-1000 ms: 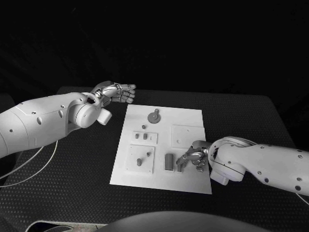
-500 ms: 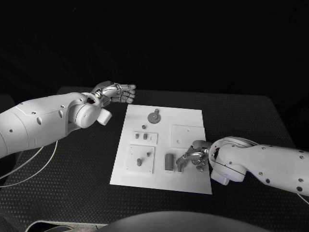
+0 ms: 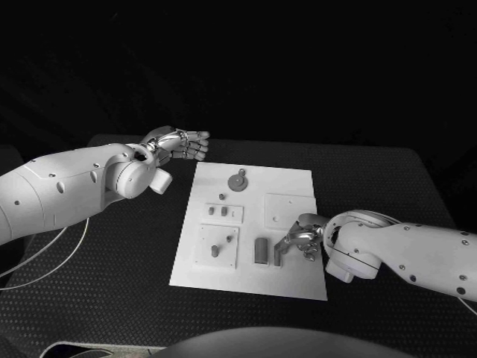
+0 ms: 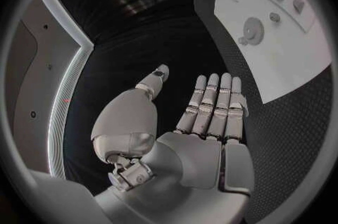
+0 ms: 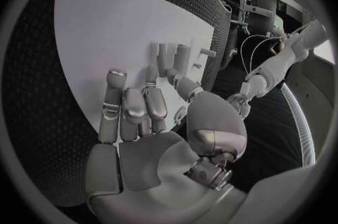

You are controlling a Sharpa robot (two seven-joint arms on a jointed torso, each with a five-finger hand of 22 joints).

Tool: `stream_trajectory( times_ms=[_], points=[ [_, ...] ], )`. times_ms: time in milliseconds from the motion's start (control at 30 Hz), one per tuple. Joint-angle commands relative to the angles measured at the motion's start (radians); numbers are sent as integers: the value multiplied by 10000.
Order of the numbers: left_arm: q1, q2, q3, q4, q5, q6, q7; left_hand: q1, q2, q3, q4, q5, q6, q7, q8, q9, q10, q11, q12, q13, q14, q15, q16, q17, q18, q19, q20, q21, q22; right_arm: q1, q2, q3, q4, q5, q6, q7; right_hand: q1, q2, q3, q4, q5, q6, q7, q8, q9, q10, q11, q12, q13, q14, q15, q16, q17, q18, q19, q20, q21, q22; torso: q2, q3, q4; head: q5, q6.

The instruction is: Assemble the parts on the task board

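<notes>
The white task board (image 3: 292, 185) lies mid-table, also seen as the board (image 4: 296, 61) and the board (image 5: 106, 27). On it sit a round toothed part (image 3: 238, 180), several small grey parts such as one part (image 3: 215, 250), and two upright grey blocks (image 3: 261, 250). My right hand (image 3: 301, 240) hovers over the board's near right area, just right of those blocks (image 5: 182, 56). The right hand (image 5: 141, 117) has its fingers bent down and close together, nothing plainly in them. My left hand (image 3: 179, 142) floats beyond the board's far left corner. The left hand (image 4: 204, 117) is flat and empty.
The black table (image 3: 109, 246) surrounds the board with free room on every side. A thin white cable (image 3: 45, 250) runs off the table's left edge under my left arm.
My right hand has crept slightly toward the board's far side, staying beside the upright blocks. The left hand has not moved.
</notes>
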Motion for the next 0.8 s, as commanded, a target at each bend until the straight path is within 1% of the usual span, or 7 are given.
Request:
stream_trajectory(
  times_ms=[33,200,300,400,467,600,800],
  points=[
    [12,17,5,10,-15,171,64,1,74,8,-68,42,54,153,65,-12,69,33,43,-12,69,3,-56,17,24,-61,27,41,-13,-7,73,2,-94,-92,50,202,15,189,30,-66,18,221,214,13,5,-5,10,22,430,11,-64,55,20,130,46,-27,-8,178,3,-4,3,-7,-6],
    [11,17,5,10,-16,182,58,-1,77,7,-71,42,55,153,65,-13,71,32,44,-13,69,3,-57,18,23,-62,27,42,-13,-8,163,2,-235,-84,152,179,49,352,-5,-171,19,222,216,29,5,7,13,37,443,10,-58,61,28,130,33,-10,-2,184,6,-1,10,-9,-19],
    [11,17,5,12,-19,184,58,-3,79,6,-72,42,55,153,65,-13,72,32,44,-14,69,4,-58,19,22,-63,27,42,-14,-11,216,2,-332,-99,185,160,192,576,57,-299,19,220,212,39,4,14,9,45,452,5,-60,62,20,130,23,-17,1,188,5,-7,13,-12,-34],
    [11,19,5,8,-19,183,57,-5,81,4,-74,42,55,153,65,-14,73,32,44,-15,69,4,-59,20,21,-63,27,42,-14,-32,273,2,-424,-162,292,130,368,753,95,-525,19,212,217,50,2,18,16,50,459,2,-56,65,24,130,11,-12,12,194,3,-9,16,-8,-41],
    [11,18,5,13,-20,186,57,-6,82,4,-75,42,55,153,65,-14,73,32,44,-15,69,4,-59,20,21,-64,27,42,-14,-52,292,2,-454,-244,348,108,452,811,113,-597,19,208,219,55,1,15,17,44,457,0,-53,65,20,130,8,-10,16,195,3,-7,15,-2,-52],
    [11,15,5,7,-21,188,57,-8,84,2,-77,42,55,154,65,-15,74,32,45,-16,70,4,-61,22,20,-64,27,43,-15,-81,291,2,-474,-339,410,75,606,837,126,-636,19,200,221,65,1,16,19,45,461,-2,-49,67,17,130,2,-4,27,197,-2,-4,16,10,-73],
    [11,25,5,11,-21,188,63,-11,87,0,-79,42,55,153,65,-16,75,32,45,-18,70,4,-62,23,19,-65,27,43,-15,-87,290,2,-455,-386,402,92,654,846,123,-635,19,199,221,71,1,19,20,49,464,4,-48,70,31,130,0,0,31,197,-9,-14,2,13,-62]
  ],
)
